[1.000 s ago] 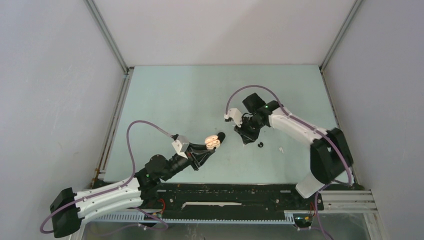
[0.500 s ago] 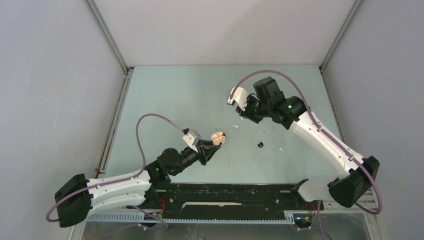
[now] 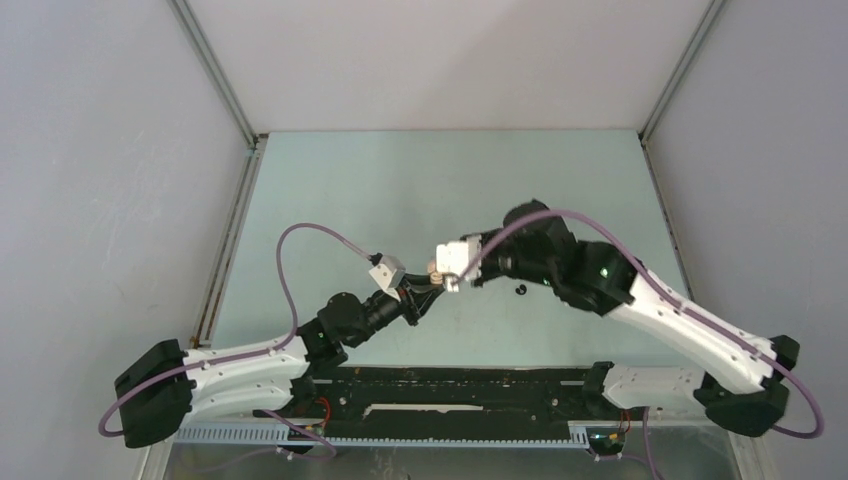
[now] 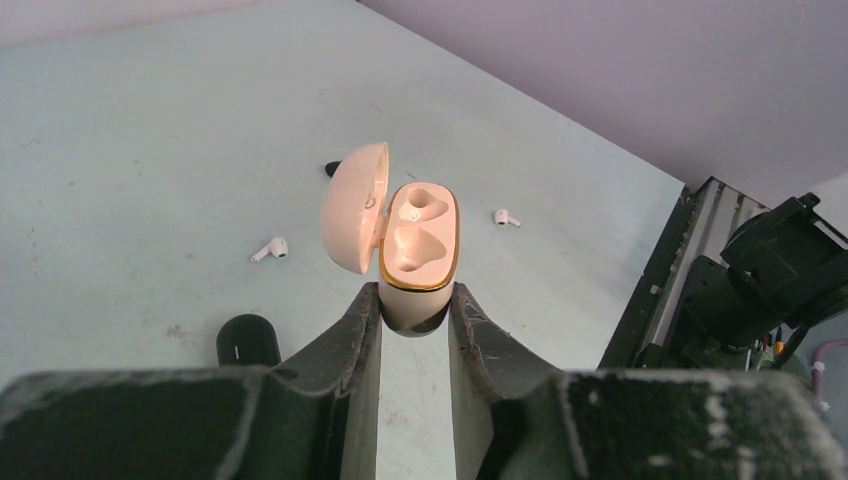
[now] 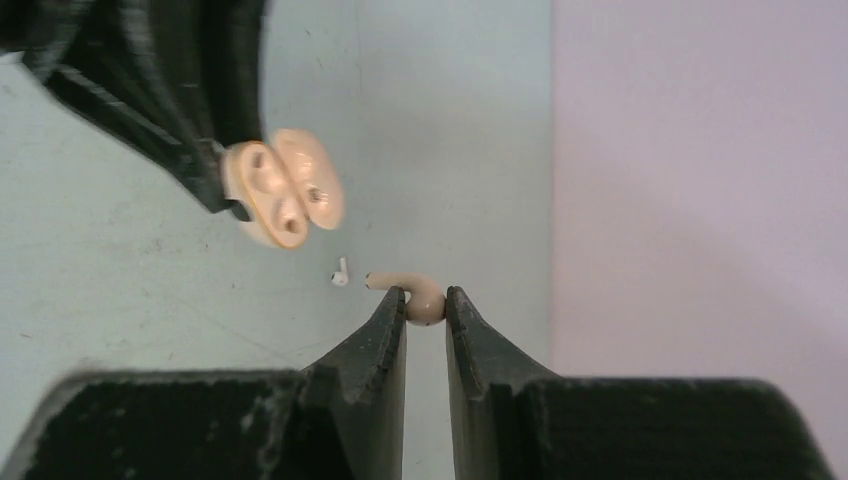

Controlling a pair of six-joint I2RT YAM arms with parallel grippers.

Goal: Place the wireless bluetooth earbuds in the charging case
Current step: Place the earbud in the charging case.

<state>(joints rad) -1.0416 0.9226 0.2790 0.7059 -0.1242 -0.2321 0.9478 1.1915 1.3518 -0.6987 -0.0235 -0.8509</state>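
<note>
Step in hand: bringing the held earbud to the open case; I judge that nothing is seated yet.
Right fingers (image 5: 388, 335): closed on the cream earbud (image 5: 420, 300), pinching its round head; the stem sticks out free toward the left of the frame.
Left fingers (image 4: 358, 335): closed on the lower body of the charging case (image 4: 420, 255), holding it above the counter (image 4: 130, 150).
Case look: cream-pink with a gold rim; lid (image 4: 355, 205) swung open to the left; two moulded sockets (image 4: 418, 245) face outward.
Position: in the right wrist view the case sits upper left and the earbud lower centre, near but apart.
How to do it well: turn the stem toward the deep end of one socket, approach slowly and straight, avoid the lid, release only when seated.
Other pieces: white earbuds (image 4: 270, 249) lie on the counter.
</note>
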